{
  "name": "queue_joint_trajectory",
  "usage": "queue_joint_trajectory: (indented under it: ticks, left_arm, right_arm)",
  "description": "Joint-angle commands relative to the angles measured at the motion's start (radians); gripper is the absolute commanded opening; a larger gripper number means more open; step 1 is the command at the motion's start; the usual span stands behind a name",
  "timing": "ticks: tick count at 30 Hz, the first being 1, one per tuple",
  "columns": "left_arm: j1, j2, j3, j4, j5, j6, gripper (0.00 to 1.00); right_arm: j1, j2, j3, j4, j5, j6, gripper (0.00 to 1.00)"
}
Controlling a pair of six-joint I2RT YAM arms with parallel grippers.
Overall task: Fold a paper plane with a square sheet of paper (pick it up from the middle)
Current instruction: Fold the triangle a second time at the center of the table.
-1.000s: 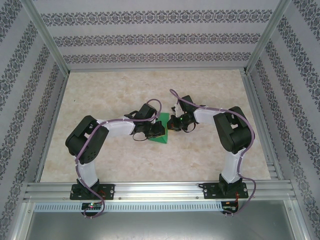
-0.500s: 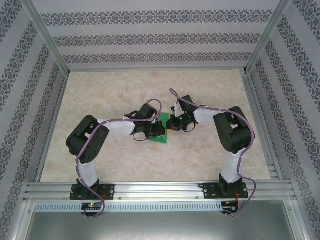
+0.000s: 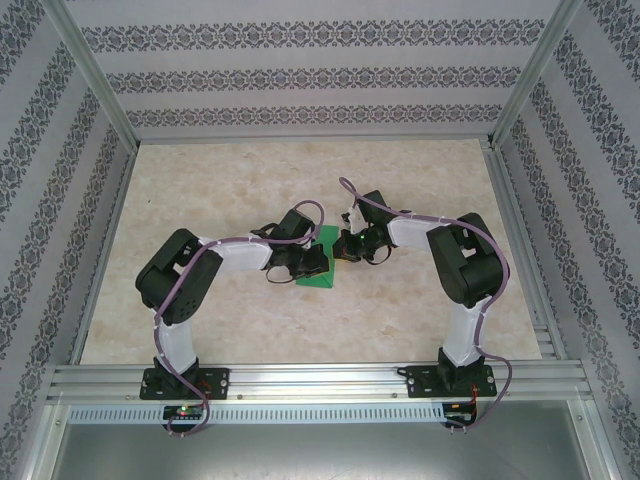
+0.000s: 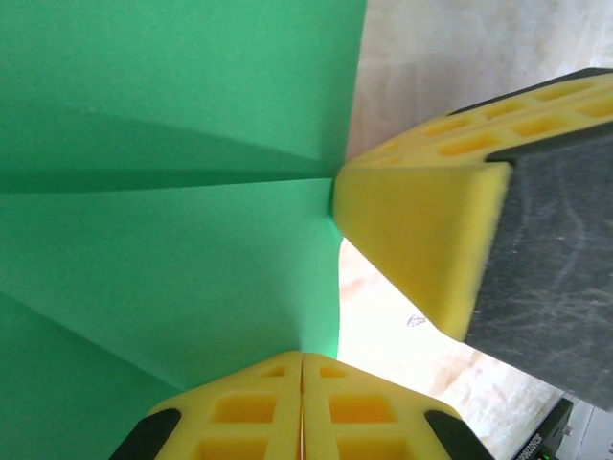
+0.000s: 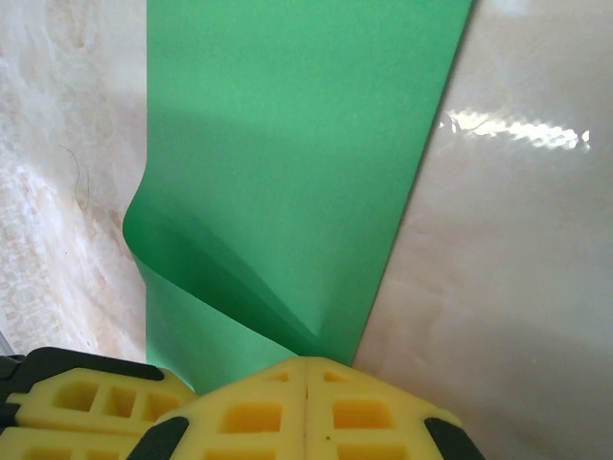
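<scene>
Square sheet of paper (image 3: 319,276): bright green, found near the middle of the table (image 3: 230,180), between the two grippers. A straight crease is seen across it from the left wrist, and a curled-up edge from the right wrist.
Left gripper (image 4: 302,362): clenched, its yellow pads pressed together with the sheet's edge nipped at their tips.
Right gripper (image 5: 306,366): clenched likewise, the sheet's edge caught at its pad tips.
Meeting point: from the left wrist, the right gripper's tip is seen touching the sheet where the crease ends.
Arms: both are bent inward over the table.
</scene>
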Motion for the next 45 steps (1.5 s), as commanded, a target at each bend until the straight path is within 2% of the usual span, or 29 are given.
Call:
queue_joint_trajectory:
  ticks: [1, 35, 45]
  left_arm:
    - [0.012, 0.017, 0.023, -0.017, -0.010, 0.025, 0.08]
    - [0.010, 0.039, 0.025, -0.040, -0.019, 0.019, 0.08]
    - [0.010, 0.005, -0.001, -0.010, -0.013, 0.001, 0.09]
  right_arm:
    - [-0.002, -0.003, 0.005, 0.013, 0.005, -0.020, 0.02]
    - [-0.004, 0.024, 0.024, -0.009, 0.028, -0.029, 0.03]
    - [-0.003, 0.025, 0.038, -0.003, 0.013, -0.031, 0.03]
